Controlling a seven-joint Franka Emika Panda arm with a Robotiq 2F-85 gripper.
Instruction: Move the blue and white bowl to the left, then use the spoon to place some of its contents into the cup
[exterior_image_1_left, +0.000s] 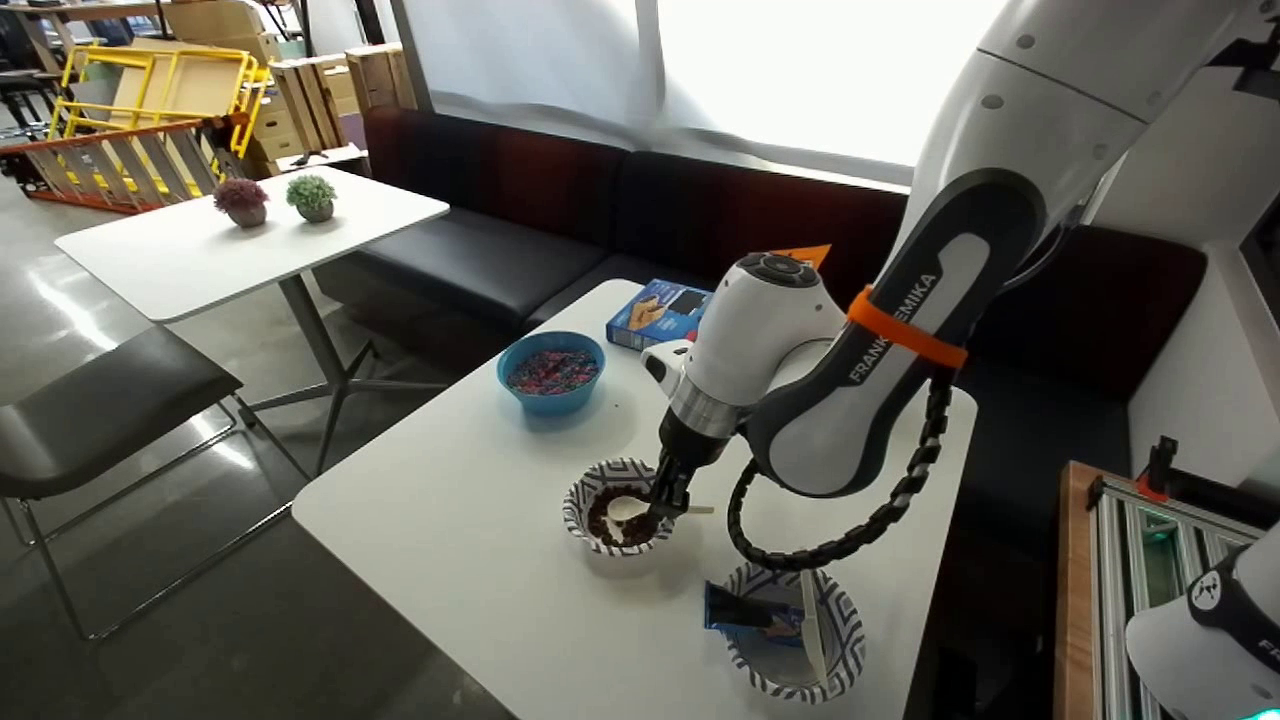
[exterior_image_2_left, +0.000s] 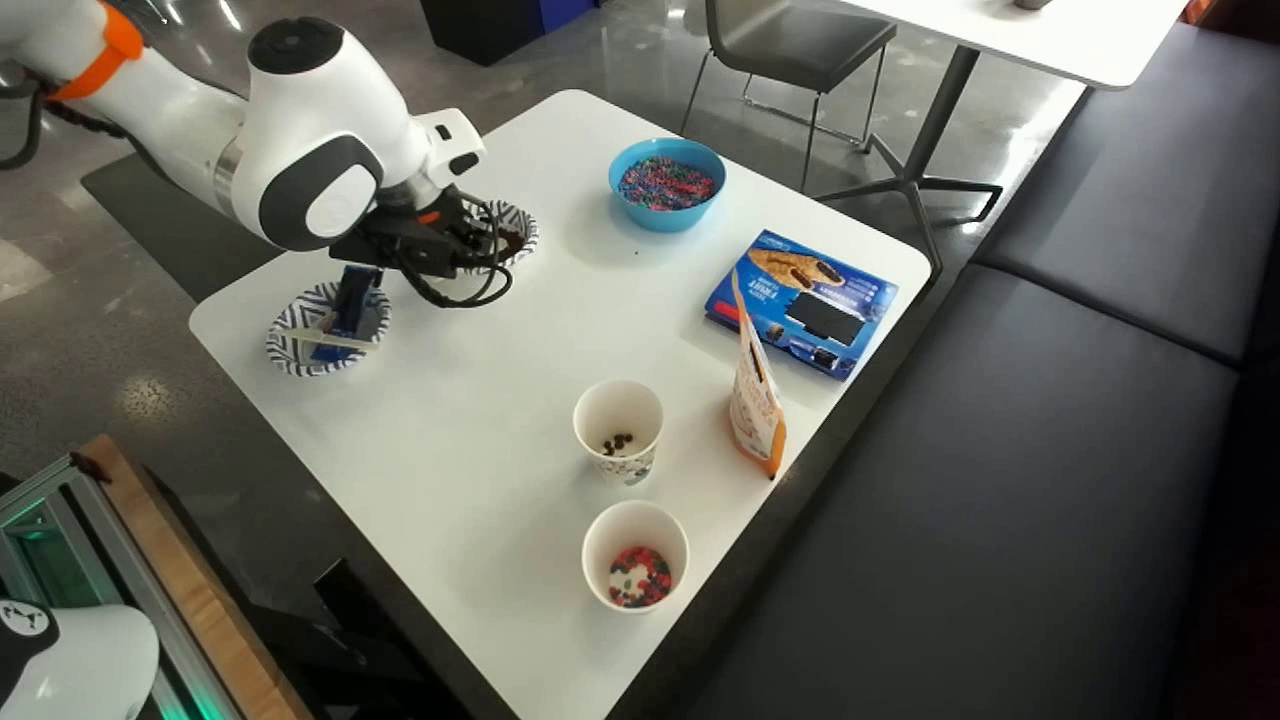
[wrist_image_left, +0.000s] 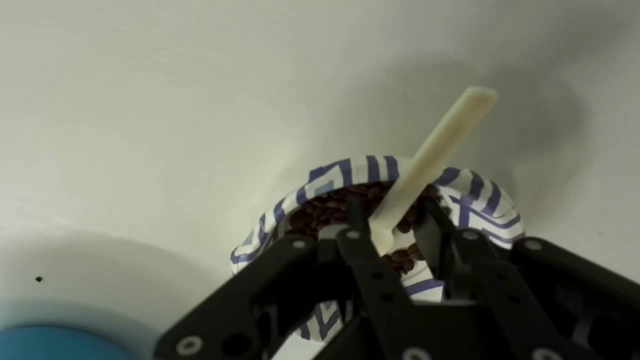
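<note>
The blue and white bowl (exterior_image_1_left: 620, 470) stands on the table with dark brown pieces inside. It also shows in the wrist view (wrist_image_left: 360, 170), and partly behind the gripper in an exterior view (exterior_image_2_left: 522, 222). The pale spoon (wrist_image_left: 435, 150) lies in it, its handle sticking out over the rim; its head shows in an exterior view (exterior_image_1_left: 627, 508). My gripper (wrist_image_left: 392, 205) is over the bowl, fingers apart, with the spoon between them and a gap to the right finger. Two white paper cups stand on the table: one with few brown pieces (exterior_image_2_left: 620, 400), one with red and dark pieces (exterior_image_2_left: 600, 540).
A solid blue bowl (exterior_image_2_left: 655, 218) of colourful bits, a blue box (exterior_image_2_left: 860, 300) and an upright orange-white bag (exterior_image_2_left: 755, 410) stand on the table. A larger striped dish (exterior_image_1_left: 850, 640) holds a dark blue packet (exterior_image_1_left: 770, 615) and a pale utensil (exterior_image_1_left: 813, 630).
</note>
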